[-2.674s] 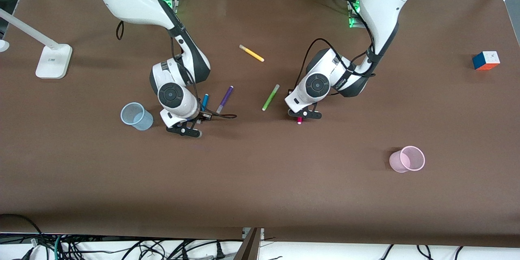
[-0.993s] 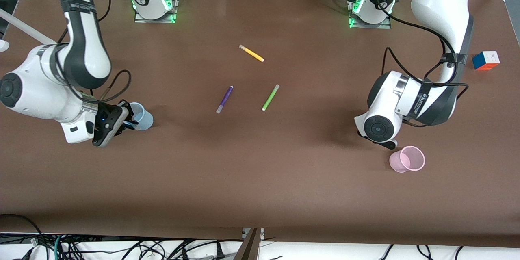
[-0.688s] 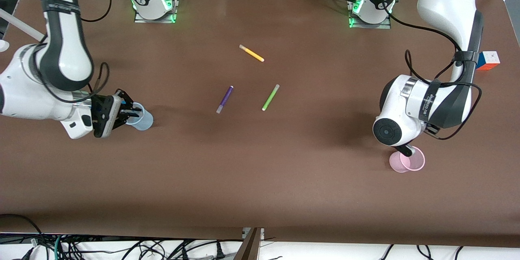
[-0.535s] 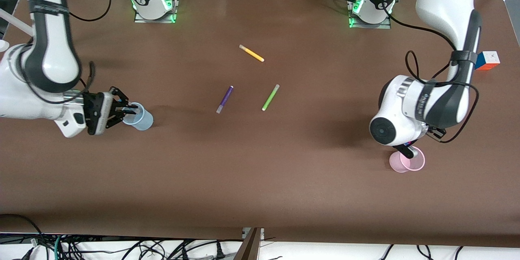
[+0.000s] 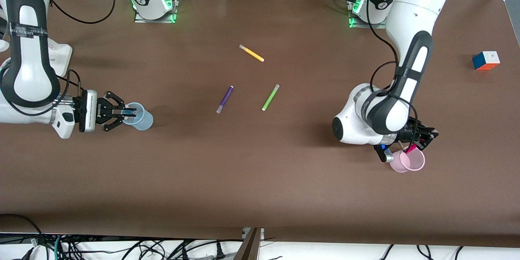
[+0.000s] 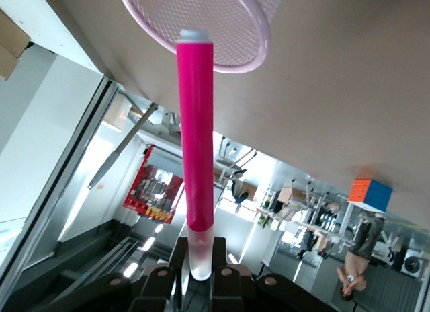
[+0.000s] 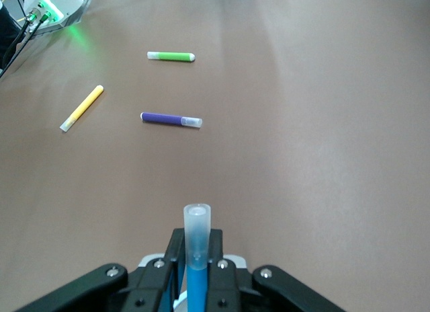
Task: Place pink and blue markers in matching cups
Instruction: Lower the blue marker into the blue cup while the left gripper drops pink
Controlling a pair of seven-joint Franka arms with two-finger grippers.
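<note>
My right gripper (image 5: pixel 124 111) is shut on the blue marker (image 5: pixel 129 110). The marker's end lies over the mouth of the pale blue cup (image 5: pixel 140 118), toward the right arm's end of the table. In the right wrist view the marker (image 7: pixel 197 231) stands between the fingers of the right gripper (image 7: pixel 197 243), pale cap outward. My left gripper (image 5: pixel 412 145) is shut on the pink marker (image 5: pixel 410 148), just above the pale pink cup (image 5: pixel 408 161). In the left wrist view my left gripper (image 6: pixel 199 255) holds the pink marker (image 6: pixel 195 137) by its pale cap, and the marker's other end points at the pink cup's mouth (image 6: pixel 259 46).
A purple marker (image 5: pixel 224 99), a lime-green marker (image 5: pixel 270 97) and a yellow marker (image 5: pixel 251 53) lie mid-table; all three show in the right wrist view. A colour cube (image 5: pixel 486 60) sits toward the left arm's end. A white lamp base (image 5: pixel 61 55) stands beside the right arm.
Both arms carried their markers from mid-table out to the cups. In the last half second the left wrist swung round over the pink cup and the right gripper levelled at the blue cup.
</note>
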